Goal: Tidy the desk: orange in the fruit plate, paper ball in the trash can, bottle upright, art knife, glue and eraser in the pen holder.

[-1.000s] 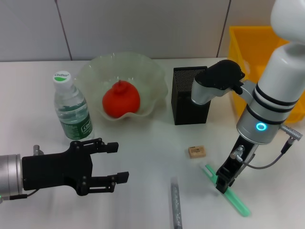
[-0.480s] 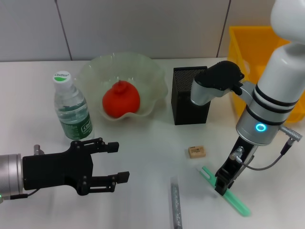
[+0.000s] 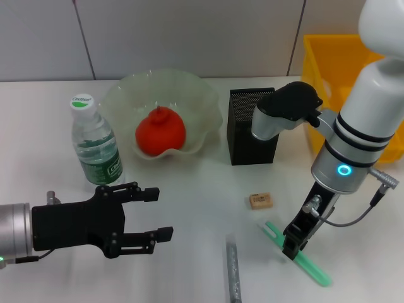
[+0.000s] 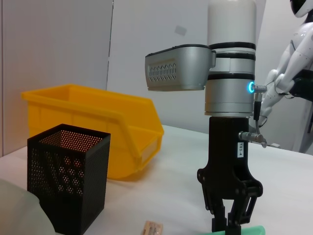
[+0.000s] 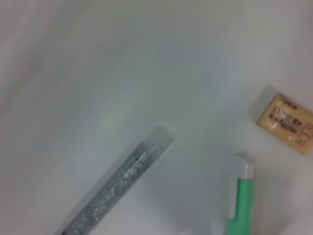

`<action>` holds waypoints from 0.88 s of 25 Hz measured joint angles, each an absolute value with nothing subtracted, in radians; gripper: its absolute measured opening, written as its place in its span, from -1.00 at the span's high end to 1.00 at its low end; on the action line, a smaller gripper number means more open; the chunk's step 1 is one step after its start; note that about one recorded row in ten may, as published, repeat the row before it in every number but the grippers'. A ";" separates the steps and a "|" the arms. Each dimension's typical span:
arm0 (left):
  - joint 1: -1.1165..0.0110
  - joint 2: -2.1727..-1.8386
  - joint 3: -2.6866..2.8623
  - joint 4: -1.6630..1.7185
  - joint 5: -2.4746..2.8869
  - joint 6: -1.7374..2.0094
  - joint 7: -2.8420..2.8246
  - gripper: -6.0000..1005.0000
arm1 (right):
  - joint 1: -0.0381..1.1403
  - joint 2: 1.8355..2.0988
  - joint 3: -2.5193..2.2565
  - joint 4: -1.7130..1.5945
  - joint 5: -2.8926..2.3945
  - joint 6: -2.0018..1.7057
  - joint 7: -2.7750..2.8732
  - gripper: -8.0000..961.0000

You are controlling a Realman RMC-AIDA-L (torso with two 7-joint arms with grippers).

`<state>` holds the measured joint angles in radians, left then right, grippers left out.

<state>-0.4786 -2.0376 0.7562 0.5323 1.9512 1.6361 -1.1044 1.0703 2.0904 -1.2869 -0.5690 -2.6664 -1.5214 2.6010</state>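
the right hand (image 3: 291,247) is standing low on the tabletop (image 3: 189,196), straight over the art knife (image 3: 297,253), with its fingers (image 4: 226,221) drawn in around the middle of the green stick. it seems to be pinching the knife, though the contact itself is partly hidden, so i am not fully sure. the knife is lying flat, pointing toward the eraser (image 3: 260,201), which is sitting just beside its whitish end. the glue (image 3: 233,270) is lying near, toward the front edge. the pen holder (image 3: 250,125) is standing behind, well apart from the knife. the orange (image 3: 160,132) is already resting in the fruit plate (image 3: 189,85) and the bottle (image 3: 95,142) is standing upright. the left hand (image 3: 148,213) is waiting spread open at the front left, holding nothing.

the risk i am seeing: the knife is thin and smooth, so a grip off its middle may let it tilt or slip in lifting, and its end may push the eraser away.
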 joint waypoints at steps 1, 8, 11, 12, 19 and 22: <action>-0.479 -2.038 0.756 0.532 1.951 1.636 -1.104 -0.59 | 1.069 2.091 -1.287 -0.569 -2.666 -1.521 2.601 0.50; -0.481 -2.039 0.756 0.532 1.951 1.635 -1.104 -0.59 | 1.065 2.091 -1.287 -0.569 -2.666 -1.520 2.597 0.56; -0.483 -2.039 0.756 0.532 1.951 1.635 -1.104 -0.59 | 1.065 2.091 -1.288 -0.569 -2.662 -1.522 2.581 0.60; -0.483 -2.038 0.756 0.532 1.951 1.635 -1.104 -0.59 | 1.065 2.091 -1.288 -0.569 -2.662 -1.522 2.581 0.61; -0.485 -2.036 0.756 0.534 1.951 1.635 -1.104 -0.59 | 1.052 2.083 -1.287 -0.602 -2.620 -1.529 2.572 0.87; -0.485 -2.036 0.756 0.534 1.951 1.635 -1.104 -0.59 | 1.041 2.079 -1.286 -0.636 -2.606 -1.548 2.571 0.88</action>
<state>-0.4851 -2.0356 0.7562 0.5335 1.9512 1.6350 -1.1044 1.0408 2.0792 -1.2862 -0.6363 -2.6064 -1.5478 2.5707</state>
